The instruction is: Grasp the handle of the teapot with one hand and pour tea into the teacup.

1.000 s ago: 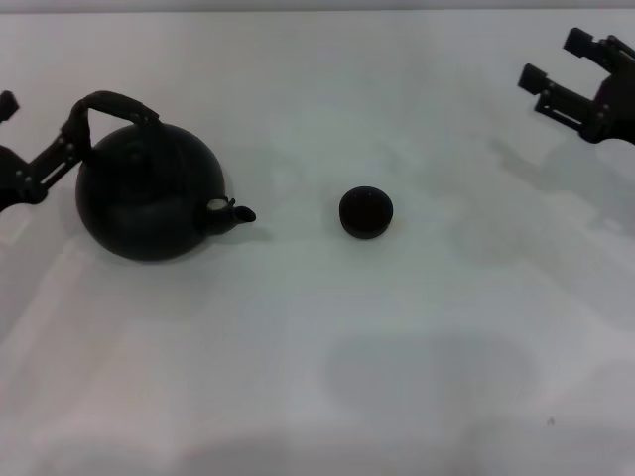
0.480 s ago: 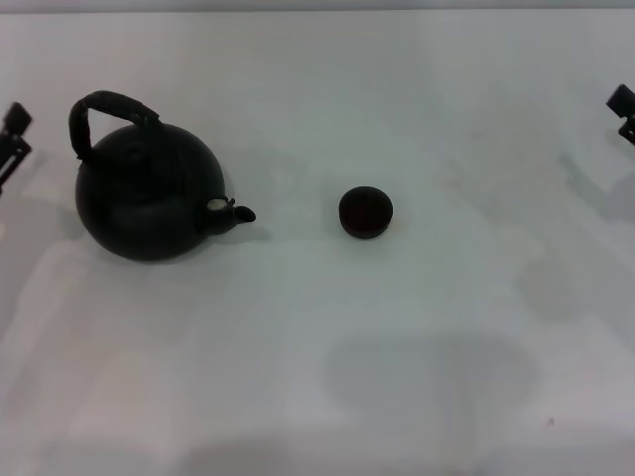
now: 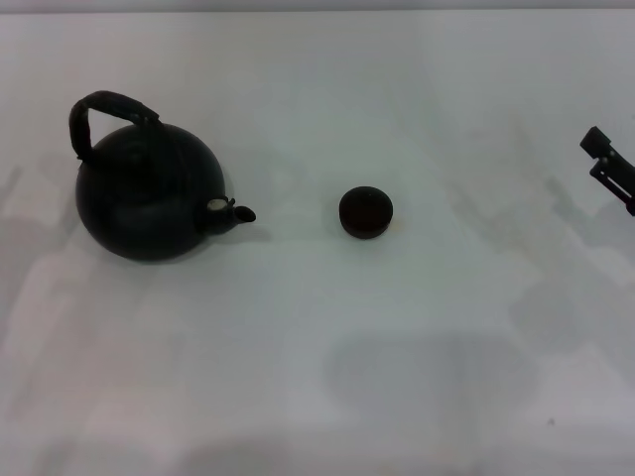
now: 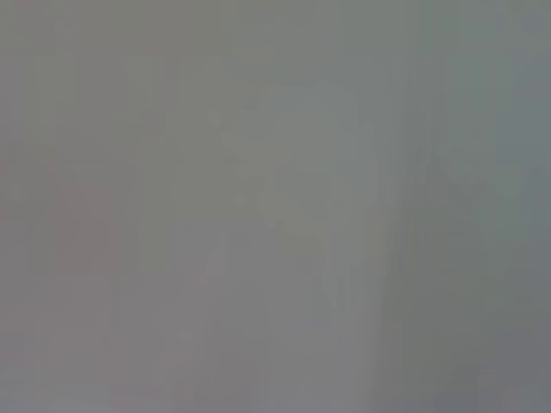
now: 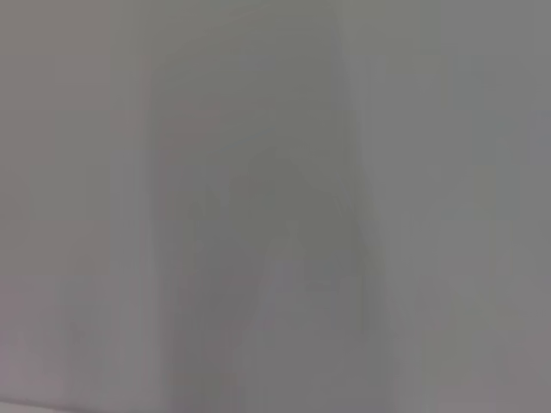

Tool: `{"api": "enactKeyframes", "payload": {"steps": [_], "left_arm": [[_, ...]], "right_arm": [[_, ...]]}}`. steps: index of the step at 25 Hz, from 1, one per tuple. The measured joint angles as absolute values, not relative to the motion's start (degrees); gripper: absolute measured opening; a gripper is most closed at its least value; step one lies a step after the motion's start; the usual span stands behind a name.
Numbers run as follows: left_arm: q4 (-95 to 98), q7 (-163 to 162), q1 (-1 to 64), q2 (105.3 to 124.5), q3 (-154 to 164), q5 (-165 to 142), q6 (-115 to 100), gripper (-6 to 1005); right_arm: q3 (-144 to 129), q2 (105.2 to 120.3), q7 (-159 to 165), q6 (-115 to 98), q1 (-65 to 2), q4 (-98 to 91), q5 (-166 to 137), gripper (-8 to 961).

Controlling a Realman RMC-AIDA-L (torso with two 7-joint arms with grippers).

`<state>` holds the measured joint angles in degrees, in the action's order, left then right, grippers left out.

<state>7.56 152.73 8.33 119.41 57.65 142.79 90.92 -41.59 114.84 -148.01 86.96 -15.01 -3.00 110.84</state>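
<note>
The round black teapot [image 3: 149, 193] stands on the white table at the left of the head view, its short spout [image 3: 238, 211] pointing toward the middle. Its dark arched handle [image 3: 104, 107] loops over the top and nothing holds it. The small black teacup [image 3: 366, 212] sits alone near the centre, well apart from the spout. Only a tip of my right gripper [image 3: 610, 166] shows at the right edge, far from both objects. My left gripper is out of view. Both wrist views show only a plain grey surface.
The white table [image 3: 317, 377] stretches wide in front of and behind the teapot and the cup. Soft grey shadows lie on it near the front and at both sides.
The left gripper, beside the teapot's handle a second ago, has drawn off to the left and out of view. The right gripper has moved right and lower, now only at the frame's edge.
</note>
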Motion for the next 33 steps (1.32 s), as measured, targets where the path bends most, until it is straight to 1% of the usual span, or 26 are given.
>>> {"api": "enactKeyframes", "payload": {"steps": [6, 14, 21, 33], "left_arm": [[4.39, 156.48, 8.7, 119.48, 58.05, 143.0, 91.28, 847], [2.8, 158.49, 7.35, 119.51, 57.83, 143.34, 91.67, 847], [2.79, 161.71, 4.84, 119.47, 57.82, 145.65, 92.94, 847], [2.61, 161.7, 5.95, 119.53, 58.02, 146.51, 92.27, 847]], "right_arm": [[-41.46, 114.88, -152.81, 86.56, -15.14, 0.26, 111.3, 834], [-41.39, 114.93, -154.32, 86.56, -15.13, 2.6, 111.71, 834], [-40.8, 114.96, -156.92, 86.37, -14.89, 4.33, 112.09, 833], [-40.69, 114.96, -156.97, 84.36, -15.93, 3.61, 112.38, 829]]}}
